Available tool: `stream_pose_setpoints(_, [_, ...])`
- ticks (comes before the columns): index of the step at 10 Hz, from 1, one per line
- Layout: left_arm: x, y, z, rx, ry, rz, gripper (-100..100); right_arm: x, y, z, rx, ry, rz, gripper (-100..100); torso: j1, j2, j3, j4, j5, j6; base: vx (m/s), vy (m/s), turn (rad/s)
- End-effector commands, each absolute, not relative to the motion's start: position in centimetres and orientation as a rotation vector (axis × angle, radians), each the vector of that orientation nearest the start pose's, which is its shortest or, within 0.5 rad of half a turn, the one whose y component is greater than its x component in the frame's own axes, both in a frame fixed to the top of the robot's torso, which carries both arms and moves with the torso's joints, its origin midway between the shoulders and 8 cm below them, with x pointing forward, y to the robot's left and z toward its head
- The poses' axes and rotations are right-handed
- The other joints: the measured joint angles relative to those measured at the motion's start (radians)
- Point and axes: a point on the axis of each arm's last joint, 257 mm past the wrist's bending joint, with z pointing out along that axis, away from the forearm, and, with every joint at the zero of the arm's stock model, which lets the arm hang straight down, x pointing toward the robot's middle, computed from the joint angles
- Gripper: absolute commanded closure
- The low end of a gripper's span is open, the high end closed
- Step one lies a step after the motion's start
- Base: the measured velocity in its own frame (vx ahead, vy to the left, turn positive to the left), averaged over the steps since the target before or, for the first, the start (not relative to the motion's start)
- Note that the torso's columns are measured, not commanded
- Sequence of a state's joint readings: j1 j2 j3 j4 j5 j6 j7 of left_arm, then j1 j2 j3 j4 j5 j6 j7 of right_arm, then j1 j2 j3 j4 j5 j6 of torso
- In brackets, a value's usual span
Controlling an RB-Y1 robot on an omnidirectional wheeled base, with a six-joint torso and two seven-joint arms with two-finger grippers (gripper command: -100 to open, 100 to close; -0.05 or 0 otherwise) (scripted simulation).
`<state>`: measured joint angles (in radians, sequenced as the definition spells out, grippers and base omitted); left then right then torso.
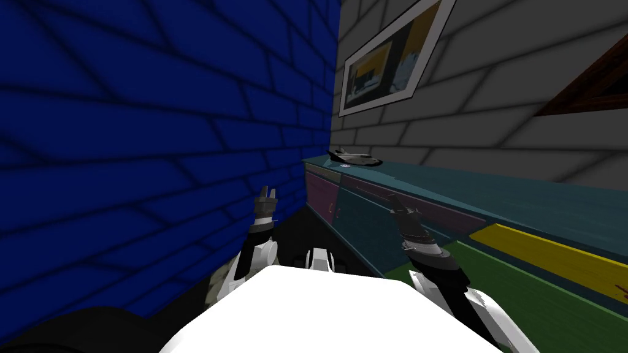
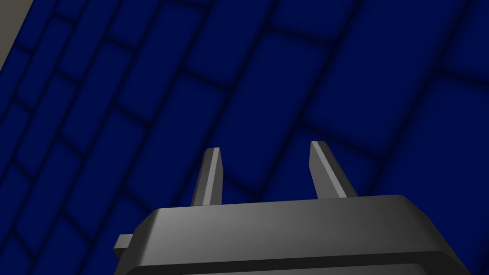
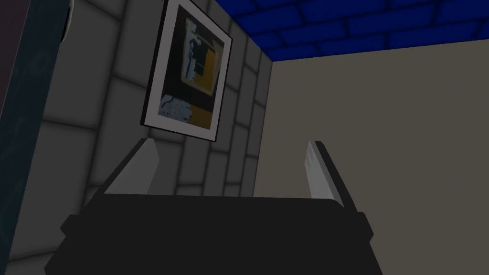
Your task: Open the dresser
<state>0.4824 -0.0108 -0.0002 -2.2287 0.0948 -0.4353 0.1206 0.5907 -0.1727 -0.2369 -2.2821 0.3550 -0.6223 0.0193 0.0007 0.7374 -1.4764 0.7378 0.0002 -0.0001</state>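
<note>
The dresser (image 1: 490, 195) runs along the grey wall on my right, with a teal top and drawer fronts in purple (image 1: 321, 189), teal (image 1: 362, 228), green (image 1: 521, 291) and yellow (image 1: 552, 257). My right gripper (image 1: 395, 202) is raised just in front of the teal drawer front, fingers wide open with nothing between them (image 3: 234, 145). The dresser's teal edge (image 3: 19, 119) shows beside that gripper in the right wrist view. My left gripper (image 1: 267, 195) is held up near the blue wall, away from the dresser. Its fingers (image 2: 265, 150) stand apart and hold nothing.
A small white and black toy shuttle (image 1: 352, 158) lies on the dresser top at its far end. The blue brick wall (image 1: 153, 153) stands close on my left and meets the grey wall at the corner. A framed picture (image 1: 392, 55) hangs above the dresser.
</note>
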Motion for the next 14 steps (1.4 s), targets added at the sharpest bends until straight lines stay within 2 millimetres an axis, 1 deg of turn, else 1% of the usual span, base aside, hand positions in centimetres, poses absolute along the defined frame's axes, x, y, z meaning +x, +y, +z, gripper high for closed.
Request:
stream_pose_setpoints(1, [36.4, 29.3, -0.6, -0.855, 0.569, -1.454, 0, 31.4, -29.0, 1.0, 0.110, 0.976, 0.709, -100, -0.001, 0.001, 0.001, 0.000, 0.000, 0.000, 0.087, 0.066, 0.084])
stream_pose_setpoints(2, [36.4, 29.3, -0.6, -0.855, 0.569, -1.454, 0, 31.0, -29.1, 1.1, 0.060, 0.993, 0.641, -100, -0.001, 0.001, 0.001, 0.000, 0.000, 0.000, 0.115, 0.078, 0.119])
stream_pose_setpoints(3, [36.4, 29.3, -0.6, -0.855, 0.569, -1.454, 0, 31.0, -29.1, 1.0, 0.054, 0.997, 0.635, -100, -0.001, 0.000, 0.000, 0.000, 0.000, 0.000, 0.069, 0.059, 0.039])
stream_pose_setpoints(5, [36.4, 29.3, -0.6, -0.855, 0.569, -1.454, 0, 30.2, -29.4, 0.9, -0.056, 1.035, 0.492, -100, -0.001, 0.002, 0.002, 0.001, 0.000, 0.000, 0.076, 0.069, 0.103])
stream_pose_setpoints(6, [36.4, 29.3, -0.6, -0.855, 0.569, -1.454, 0, 30.3, -29.3, 0.7, -0.064, 1.042, 0.484, -100, 0.000, 0.000, 0.000, 0.000, 0.000, 0.000, 0.098, 0.055, 0.048])
stream_pose_setpoints(8, [36.4, 29.3, -0.6, -0.855, 0.569, -1.454, 0, 29.6, -29.6, 0.3, -0.178, 1.080, 0.338, -100, -0.002, 0.000, 0.000, 0.000, -0.001, 0.000, 0.117, 0.059, 0.116])
stream_pose_setpoints(9, [36.4, 29.3, -0.6, -0.855, 0.569, -1.454, 0, 29.7, -29.5, 0.1, -0.188, 1.088, 0.329, -100, 0.001, -0.001, -0.001, 0.000, 0.000, 0.000, 0.100, 0.072, 0.046])
stream_pose_setpoints(11, [36.4, 29.3, -0.6, -0.855, 0.569, -1.454, 0, 29.0, -30.1, -0.5, -0.303, 1.126, 0.183, -100, 0.000, 0.002, 0.001, 0.001, 0.000, 0.000, 0.101, 0.077, 0.126])
stream_pose_setpoints(12, [36.4, 29.3, -0.6, -0.855, 0.569, -1.454, 0, 29.1, -30.0, -0.8, -0.315, 1.136, 0.171, -100, 0.000, 0.001, 0.001, 0.000, 0.000, 0.000, 0.097, 0.051, 0.041])
stream_pose_setpoints(13, [36.4, 29.3, -0.6, -0.855, 0.569, -1.454, 0, 28.9, -30.4, -1.3, -0.376, 1.157, 0.097, -100, -0.002, 0.001, 0.001, 0.000, -0.001, 0.000, 0.087, 0.051, 0.066])
stream_pose_setpoints(14, [36.4, 29.3, -0.6, -0.855, 0.569, -1.454, 0, 28.9, -30.3, -1.4, -0.380, 1.160, 0.093, -100, -0.002, 0.001, 0.001, 0.000, -0.001, 0.000, 0.069, 0.042, 0.049])
